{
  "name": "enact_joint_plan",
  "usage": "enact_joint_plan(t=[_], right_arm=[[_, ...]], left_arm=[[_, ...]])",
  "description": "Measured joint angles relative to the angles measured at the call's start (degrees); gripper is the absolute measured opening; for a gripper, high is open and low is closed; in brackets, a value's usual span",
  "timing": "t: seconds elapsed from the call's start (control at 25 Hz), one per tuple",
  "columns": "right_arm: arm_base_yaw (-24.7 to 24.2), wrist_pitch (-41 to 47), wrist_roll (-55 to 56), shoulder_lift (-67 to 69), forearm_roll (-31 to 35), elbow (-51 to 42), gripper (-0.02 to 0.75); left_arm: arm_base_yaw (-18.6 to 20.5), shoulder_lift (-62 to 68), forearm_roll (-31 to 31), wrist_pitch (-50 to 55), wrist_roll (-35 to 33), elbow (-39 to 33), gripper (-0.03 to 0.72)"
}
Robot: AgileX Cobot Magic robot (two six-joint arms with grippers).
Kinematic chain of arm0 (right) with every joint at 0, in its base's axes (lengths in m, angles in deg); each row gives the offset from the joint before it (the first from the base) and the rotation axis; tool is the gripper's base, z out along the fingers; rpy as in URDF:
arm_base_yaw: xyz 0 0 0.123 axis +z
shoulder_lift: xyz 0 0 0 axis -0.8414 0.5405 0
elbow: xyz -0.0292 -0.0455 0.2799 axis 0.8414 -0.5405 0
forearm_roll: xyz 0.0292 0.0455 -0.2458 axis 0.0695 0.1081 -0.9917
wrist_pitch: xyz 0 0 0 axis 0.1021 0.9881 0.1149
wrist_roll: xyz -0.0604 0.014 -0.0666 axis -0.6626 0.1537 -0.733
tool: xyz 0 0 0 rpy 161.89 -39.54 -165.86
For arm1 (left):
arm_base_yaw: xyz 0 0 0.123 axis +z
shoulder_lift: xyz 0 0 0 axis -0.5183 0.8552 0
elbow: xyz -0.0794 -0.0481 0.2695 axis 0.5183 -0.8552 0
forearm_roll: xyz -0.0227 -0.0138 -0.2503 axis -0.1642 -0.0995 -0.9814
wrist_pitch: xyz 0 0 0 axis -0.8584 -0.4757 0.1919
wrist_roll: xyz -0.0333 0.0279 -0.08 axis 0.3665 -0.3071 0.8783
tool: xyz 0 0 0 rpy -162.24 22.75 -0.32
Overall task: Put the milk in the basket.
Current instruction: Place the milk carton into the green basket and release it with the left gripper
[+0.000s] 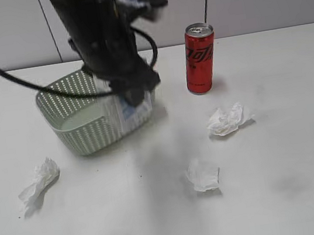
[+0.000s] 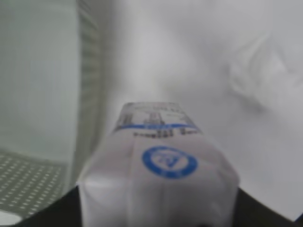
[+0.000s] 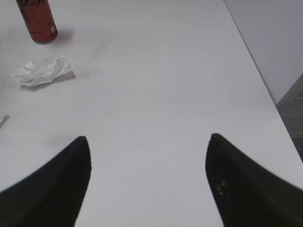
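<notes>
Left arm (image 1: 103, 37) fills the space over the basket (image 1: 83, 134) right end, blocking access there; basket left half open from above. Red can (image 1: 199, 58) stands upright near basket's right. Three crumpled tissues (image 1: 228, 120) (image 1: 203, 175) (image 1: 38, 180) scattered on front table (image 1: 286, 192); bare room between them. Right gripper (image 3: 147, 182) spread over bare tabletop.

My left arm (image 1: 100, 37) hides most of the milk (image 1: 127, 107) and the basket's (image 1: 83, 134) far rim; left wrist view's blurred, gripper fingers cut off below.
</notes>
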Motion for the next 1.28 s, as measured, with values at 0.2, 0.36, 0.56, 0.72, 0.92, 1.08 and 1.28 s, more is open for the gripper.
enact_joint_plan(t=[0.2, 0.36, 0.56, 0.72, 0.92, 1.08, 1.28], right_arm=[[0.00, 0.00, 0.00, 0.00, 0.00, 0.00, 0.586], [0.00, 0.00, -0.01, 0.00, 0.00, 0.00, 0.586], [0.00, 0.00, -0.01, 0.00, 0.00, 0.00, 0.586], [0.00, 0.00, -0.01, 0.00, 0.00, 0.00, 0.586], [0.00, 0.00, -0.01, 0.00, 0.00, 0.00, 0.586], [0.00, 0.00, -0.01, 0.00, 0.00, 0.00, 0.586], [0.00, 0.00, -0.01, 0.00, 0.00, 0.00, 0.586]], left_arm=[[7.48, -0.03, 0.10, 0.15, 0.00, 10.81, 0.332], [14.28, 0.69, -0.13, -0.43, 0.00, 13.20, 0.332], [19.22, 6.88, -0.85, -0.61, 0.00, 13.25, 0.332], [19.51, 12.09, -1.39, -1.97, 0.00, 13.25, 0.332], [19.45, 16.31, -1.74, -3.23, 0.00, 13.25, 0.331], [19.45, 18.33, -2.33, -3.41, 0.00, 13.25, 0.331], [19.45, 19.46, -4.46, -3.81, 0.00, 13.30, 0.346]])
